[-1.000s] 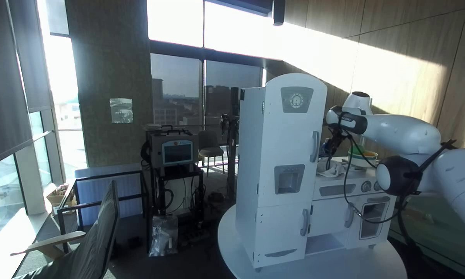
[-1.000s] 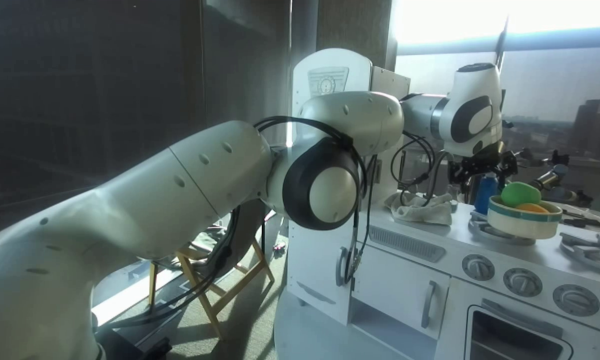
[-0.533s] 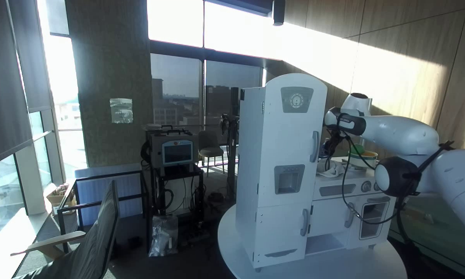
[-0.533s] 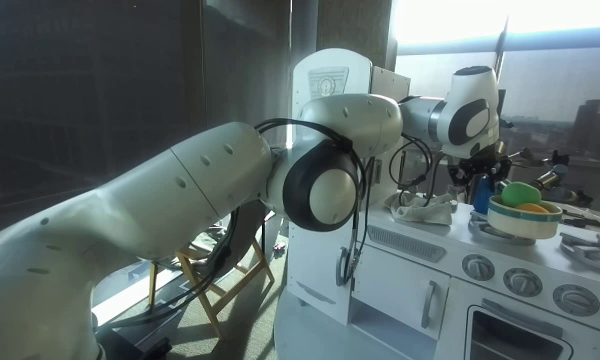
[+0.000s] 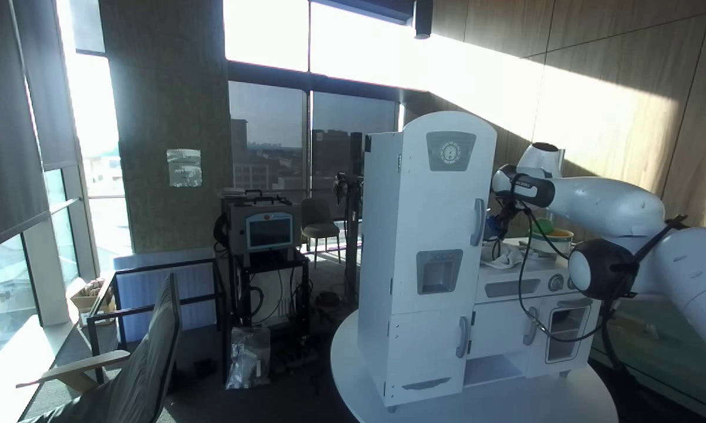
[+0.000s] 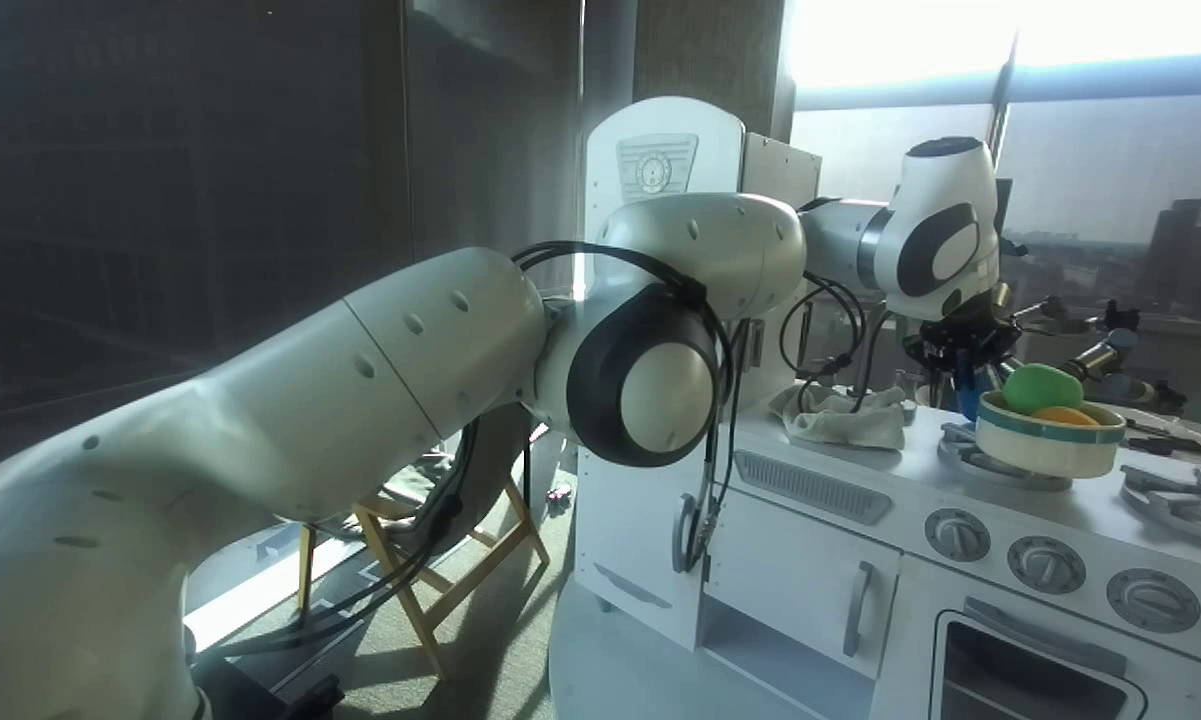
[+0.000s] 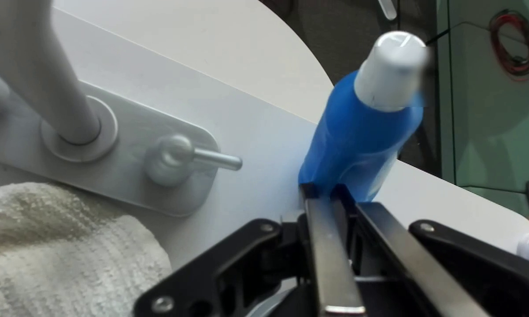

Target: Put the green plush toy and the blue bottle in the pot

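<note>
- Filling the left of an exterior view, a jointed white robot arm with black joint covers [image 6: 650,375] spans in front of a tall, arch-topped white toy fridge [image 6: 665,160].
- Next, on the white toy-kitchen counter [image 6: 922,433], lies a crumpled off-white cloth [image 6: 845,418] (it fills the lower left of the wrist view too, below a grey toy tap [image 7: 77,119]).
- Further right hangs the black two-fingered gripper [image 7: 326,190], set narrow, only a thin gap between its tips; these overlap the lower body of a glossy blue bottle with a white cap [image 7: 359,136] in the wrist view, and whether they pinch it I cannot tell.
- That bottle is outside the pot, just left of it.
- Then a round cream pot with a teal rim band [image 6: 1045,448] rests on a grey toy burner [image 6: 965,457].
- Inside it sits the bright green rounded plush toy [image 6: 1042,388], higher than the rim, an orange rounded item [image 6: 1065,415] just beside it.
- Below the pot run three round grey knobs [image 6: 1045,563].
</note>
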Tool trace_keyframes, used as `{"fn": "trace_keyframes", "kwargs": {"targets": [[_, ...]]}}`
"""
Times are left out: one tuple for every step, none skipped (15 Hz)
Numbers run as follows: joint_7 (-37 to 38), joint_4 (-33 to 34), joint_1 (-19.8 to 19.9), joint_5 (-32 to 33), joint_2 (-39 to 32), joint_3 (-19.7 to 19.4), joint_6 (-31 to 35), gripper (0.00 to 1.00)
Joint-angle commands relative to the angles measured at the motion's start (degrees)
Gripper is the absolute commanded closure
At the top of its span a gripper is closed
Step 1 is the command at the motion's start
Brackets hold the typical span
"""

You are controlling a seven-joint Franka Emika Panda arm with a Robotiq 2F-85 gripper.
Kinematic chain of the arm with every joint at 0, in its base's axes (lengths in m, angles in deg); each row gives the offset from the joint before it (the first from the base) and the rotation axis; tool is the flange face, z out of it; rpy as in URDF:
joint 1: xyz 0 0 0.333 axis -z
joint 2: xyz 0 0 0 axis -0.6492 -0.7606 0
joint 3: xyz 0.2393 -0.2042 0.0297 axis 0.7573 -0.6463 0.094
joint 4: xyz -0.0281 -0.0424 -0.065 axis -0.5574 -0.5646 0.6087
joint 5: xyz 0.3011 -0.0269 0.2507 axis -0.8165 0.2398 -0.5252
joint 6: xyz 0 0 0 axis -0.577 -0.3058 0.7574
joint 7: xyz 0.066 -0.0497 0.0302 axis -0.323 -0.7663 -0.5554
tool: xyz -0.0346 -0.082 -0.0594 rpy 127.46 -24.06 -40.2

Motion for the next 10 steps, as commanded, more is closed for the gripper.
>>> {"fn": "trace_keyframes", "kwargs": {"targets": [[0.3, 0.7, 0.2, 0.6, 0.2, 0.4, 0.9, 0.82], [-0.2, 0.8, 0.3, 0.8, 0.2, 0.3, 1.2, 0.90], [-0.1, 0.5, 0.3, 0.7, 0.5, 0.4, 0.9, 0.87], [-0.3, 0.5, 0.4, 0.7, 0.7, 0.4, 1.0, 0.91], [-0.8, 0.2, 0.4, 0.7, 0.9, 0.4, 1.2, 0.91], [-0.9, -0.1, 0.5, 0.7, 1.2, 0.4, 1.2, 0.91], [-0.9, -0.1, 0.7, 0.6, 1.4, 0.5, 1.2, 0.91], [-1.1, -0.1, 0.8, 0.5, 1.6, 0.6, 1.1, 0.91], [-1.2, -0.2, 1.0, 0.4, 1.9, 0.7, 0.8, 0.91], [-1.8, -0.3, 1.2, 0.2, 2.3, 1.0, 0.1, 0.91]]}}
